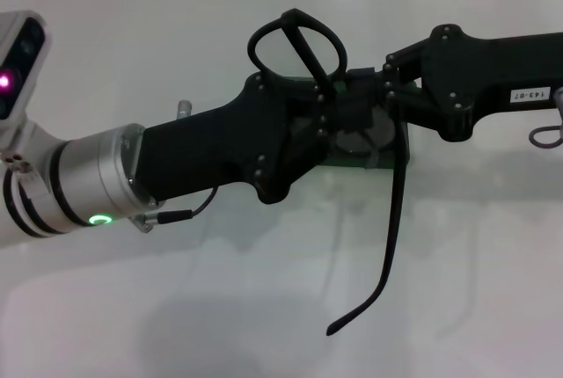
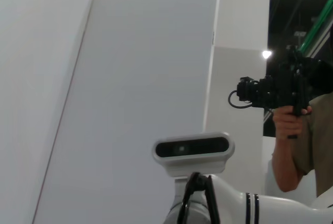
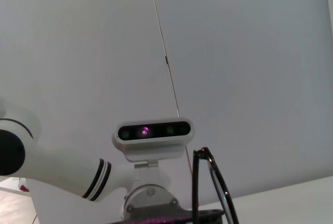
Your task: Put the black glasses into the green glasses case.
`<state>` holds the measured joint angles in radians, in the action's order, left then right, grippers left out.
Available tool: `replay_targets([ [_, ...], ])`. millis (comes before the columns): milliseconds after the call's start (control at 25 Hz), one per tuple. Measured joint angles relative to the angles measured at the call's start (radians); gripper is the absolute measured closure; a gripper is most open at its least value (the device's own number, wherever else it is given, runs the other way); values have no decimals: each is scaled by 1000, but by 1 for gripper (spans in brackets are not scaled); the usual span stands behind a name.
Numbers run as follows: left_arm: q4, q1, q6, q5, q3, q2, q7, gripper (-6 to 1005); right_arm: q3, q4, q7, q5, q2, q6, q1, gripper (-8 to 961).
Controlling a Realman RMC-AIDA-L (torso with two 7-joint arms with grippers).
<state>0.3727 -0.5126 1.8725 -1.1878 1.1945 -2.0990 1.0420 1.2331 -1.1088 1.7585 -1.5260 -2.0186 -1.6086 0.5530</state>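
The black glasses are held in the air between my two grippers, in the middle of the head view. One lens loop stands up above the left gripper. One long temple arm hangs down toward me from beside the right gripper. Both grippers appear shut on the frame, though their fingertips are mostly hidden. The green glasses case lies on the table under the grippers, and only a strip of its edge shows. Parts of the glasses also show in the left wrist view and the right wrist view.
The white table spreads around the arms, with a tiled wall behind. A grey cable loop hangs off the right arm. In the left wrist view a person holds a camera at the far side.
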Motion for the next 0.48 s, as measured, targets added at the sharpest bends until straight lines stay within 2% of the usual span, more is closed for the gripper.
replay_targets([
  [480,0,4,-24,22,5,1,0,958,-17,9,-14,8,1,3,-1,924],
])
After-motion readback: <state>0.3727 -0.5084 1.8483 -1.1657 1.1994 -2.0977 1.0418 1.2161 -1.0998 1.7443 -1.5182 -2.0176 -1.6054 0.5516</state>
